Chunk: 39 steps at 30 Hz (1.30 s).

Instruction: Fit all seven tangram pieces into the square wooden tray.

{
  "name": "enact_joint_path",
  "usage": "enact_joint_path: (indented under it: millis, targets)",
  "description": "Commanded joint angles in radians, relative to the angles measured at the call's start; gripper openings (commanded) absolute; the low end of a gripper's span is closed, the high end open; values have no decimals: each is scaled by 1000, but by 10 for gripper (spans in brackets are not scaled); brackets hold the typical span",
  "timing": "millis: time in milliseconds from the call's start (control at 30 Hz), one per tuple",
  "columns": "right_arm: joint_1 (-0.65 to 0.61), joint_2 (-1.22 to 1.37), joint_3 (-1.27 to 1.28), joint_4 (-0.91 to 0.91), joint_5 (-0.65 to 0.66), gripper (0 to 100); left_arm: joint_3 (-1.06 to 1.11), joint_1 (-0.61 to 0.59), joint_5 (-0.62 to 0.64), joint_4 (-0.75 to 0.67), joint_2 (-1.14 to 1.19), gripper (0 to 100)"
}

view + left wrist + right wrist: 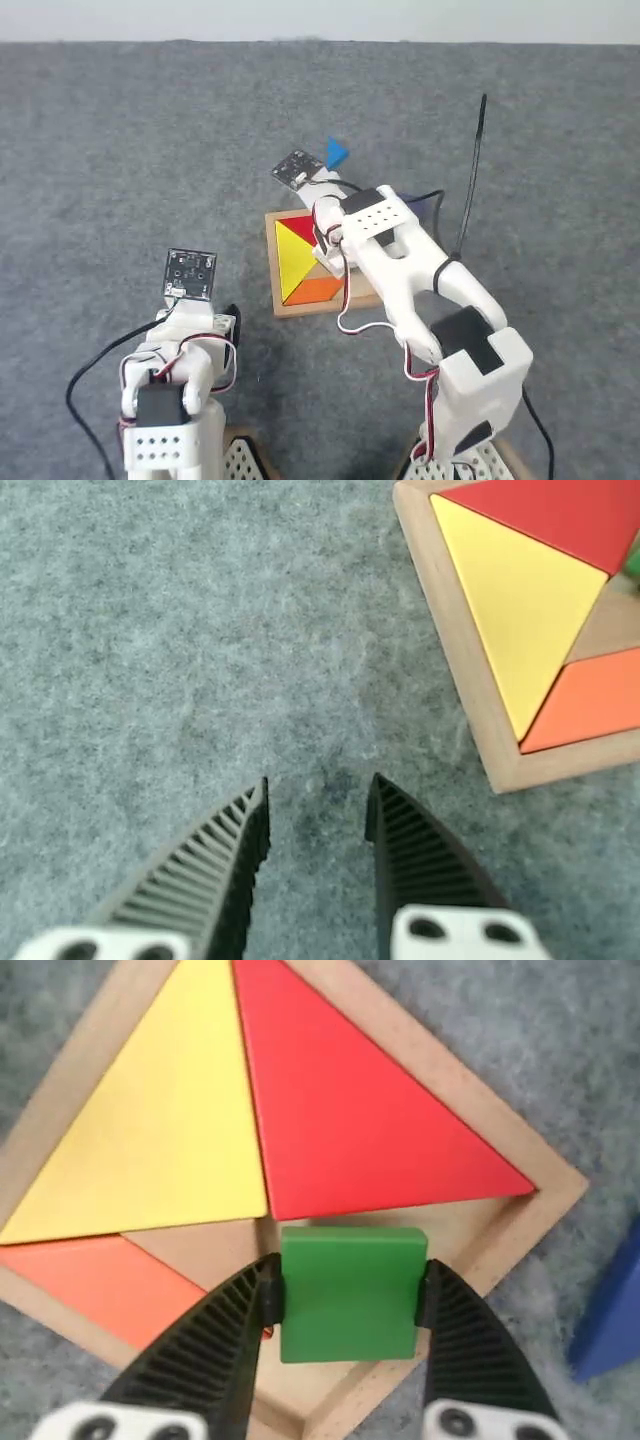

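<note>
Clamped in the right gripper point(348, 1275) jaws, the green square point(348, 1295) is to be seated at the tray's point(310, 307) bare 3 o'clock side.

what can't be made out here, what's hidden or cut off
- High view: the right arm covers much of the wooden tray, hiding the green square held by the right gripper.
- Right wrist view: a blue piece is cut off by the edge, so its shape is unclear.
- Left wrist view: the tray runs off the edge past the yellow triangle.
</note>
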Motion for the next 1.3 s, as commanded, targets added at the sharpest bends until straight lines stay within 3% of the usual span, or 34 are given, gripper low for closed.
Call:
enact_joint_path:
  millis: [0, 367, 567, 800, 933, 1267]
  targets:
    - [-27, -12, -57, -15, 18, 236, -8, 3, -6, 9, -28, 153]
    - [-21, -36, -58, -56, 18, 237, -8, 3, -6, 9, -28, 153]
    - [28, -269, -21, -56, -14, 237, -8, 3, -6, 9, -28, 153]
    - [77, -536, 276, -131, -32, 236, -8, 3, -6, 9, -28, 153]
    - [105, -496, 411, -252, -31, 235, -8, 5, -6, 9, -28, 153]
    - [102, -274, 325, -265, -31, 235, -8, 3, -6, 9, -28, 153]
